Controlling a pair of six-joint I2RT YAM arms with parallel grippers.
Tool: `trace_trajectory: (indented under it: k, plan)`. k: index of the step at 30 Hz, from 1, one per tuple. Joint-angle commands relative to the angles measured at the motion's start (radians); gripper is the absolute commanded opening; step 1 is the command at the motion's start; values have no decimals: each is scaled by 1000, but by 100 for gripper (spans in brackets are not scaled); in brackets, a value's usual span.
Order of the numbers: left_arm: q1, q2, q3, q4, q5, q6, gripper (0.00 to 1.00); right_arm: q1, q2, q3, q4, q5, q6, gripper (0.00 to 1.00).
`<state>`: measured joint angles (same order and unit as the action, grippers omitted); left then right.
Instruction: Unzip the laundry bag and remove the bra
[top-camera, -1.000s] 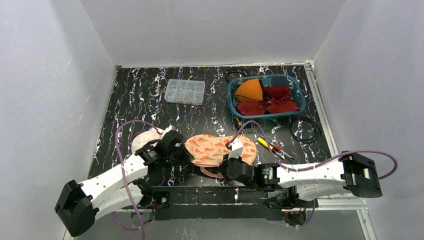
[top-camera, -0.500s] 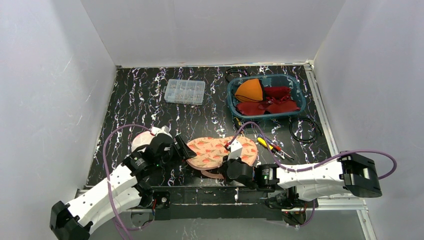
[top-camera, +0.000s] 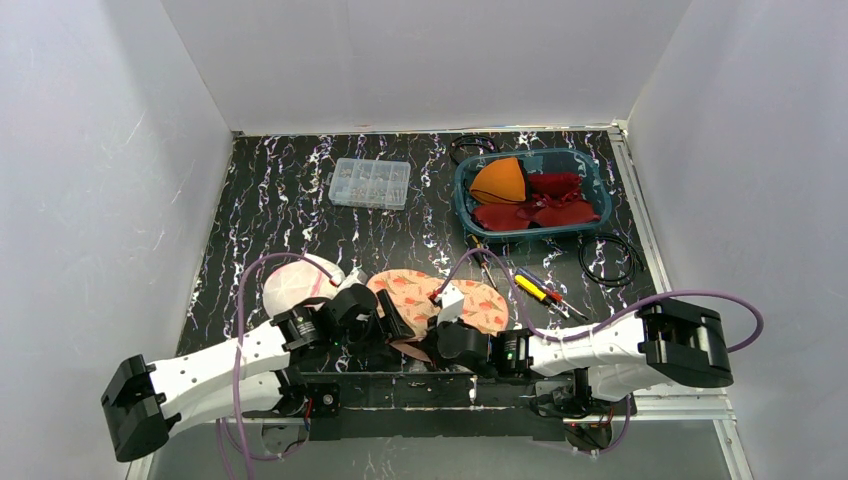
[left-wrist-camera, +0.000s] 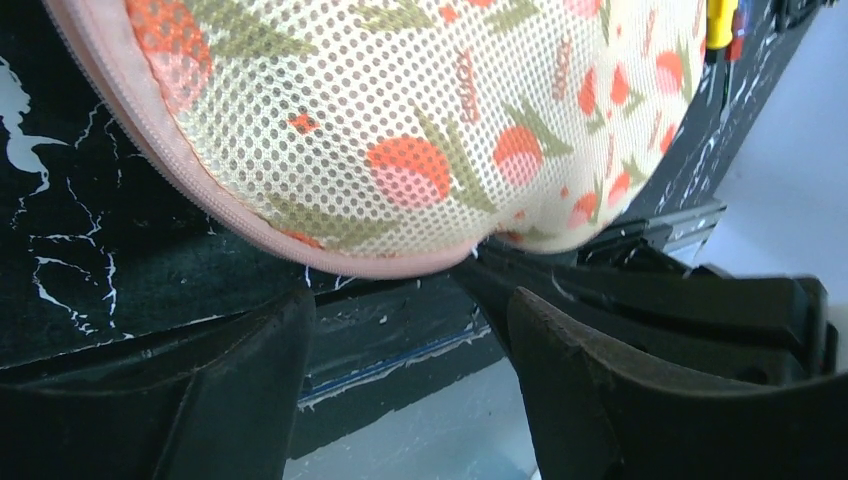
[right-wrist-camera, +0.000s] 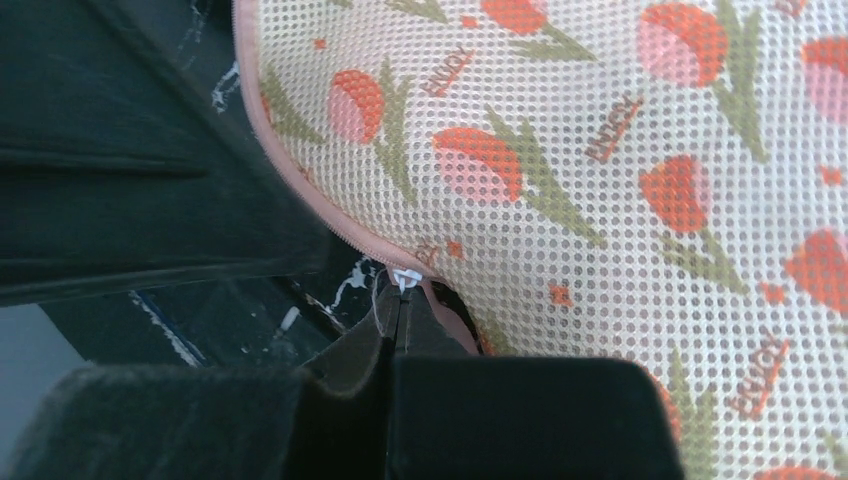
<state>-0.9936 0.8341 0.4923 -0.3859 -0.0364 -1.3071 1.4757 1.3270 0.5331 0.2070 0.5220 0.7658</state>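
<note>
Top view: the laundry bag lies at the near edge of the table, in about the same spot as a second ago. Left wrist: the left gripper is spread wide around the bag's rim and grips nothing, so the bag could just follow the pull. Right wrist: the right gripper is pinching the zipper pull, and that tiny tab could slip out.

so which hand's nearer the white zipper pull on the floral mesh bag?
Right. Right hand pinches the white zipper pull; left hand open at the floral mesh bag's edge.
</note>
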Motion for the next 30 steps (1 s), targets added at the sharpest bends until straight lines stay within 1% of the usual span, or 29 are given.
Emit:
trace_trajectory:
  k: [1, 4, 7, 10, 12, 19, 27, 30]
  plan:
    - [-11, 28, 17, 30, -104, -66, 67, 4, -2, 42, 94, -8, -4, 1]
    - [-11, 61, 18, 51, -117, -72, 66, 4, -14, 30, 107, -13, 4, 1]
    - [-11, 105, 40, 30, -146, -70, 64, 4, -21, 27, 111, -20, 7, 1]
    - [-10, 129, 48, 15, -182, -70, 60, 5, -30, 21, 110, -26, 8, 1]
    - [-4, 134, 48, 4, -200, -75, 56, 4, -41, 16, 106, -28, 11, 1]
    - [14, 102, 45, -48, -263, -96, 33, 4, -84, -1, 53, -17, 22, 1]
    - [36, 67, 70, -140, -334, -106, 1, 5, -112, 25, -59, -7, 10, 1]
    - [47, 50, 73, -181, -362, -120, 0, 4, -134, 31, -96, -2, 12, 1]
